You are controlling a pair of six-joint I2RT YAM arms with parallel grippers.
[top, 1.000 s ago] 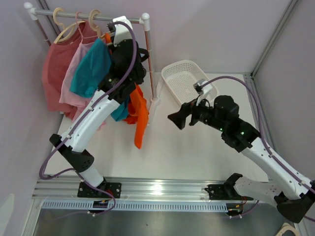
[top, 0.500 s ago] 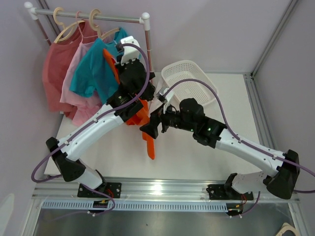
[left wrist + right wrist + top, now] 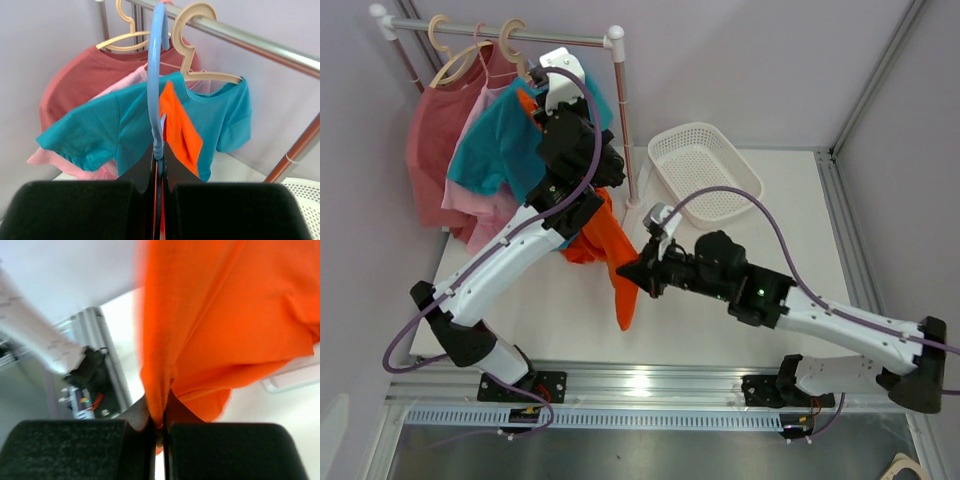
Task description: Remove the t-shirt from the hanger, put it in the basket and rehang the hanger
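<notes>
Your left gripper (image 3: 159, 167) was closed tight on the thin neck of the blue plastic hanger (image 3: 155, 75), just under its hook. The hook stood up near the shiny metal rail (image 3: 260, 42), but I could not tell if it was on the rail or off it.

The orange t-shirt (image 3: 605, 245) hung from that hanger, right in front of the teal t-shirt (image 3: 120, 125). It dropped down in a long strip over the white table (image 3: 550, 310), between your two arms.

Your right gripper (image 3: 159, 427) was pinched shut on a fold of the orange cloth, low down on the shirt. The cloth looked bunched up where the fingers met.

I think the step in hand was pulling the shirt off the hanger. To do it well, you needed to keep the left gripper firm, so the hanger did not twist or swing. You needed to pull with the right gripper slowly, down and out to one side, so one shoulder could slip off the hanger's end first. A hard pull straight down could have snagged the neck hole on the hanger. You also needed to stay away from the teal t-shirt, because it was so close and could have been dragged along.
</notes>
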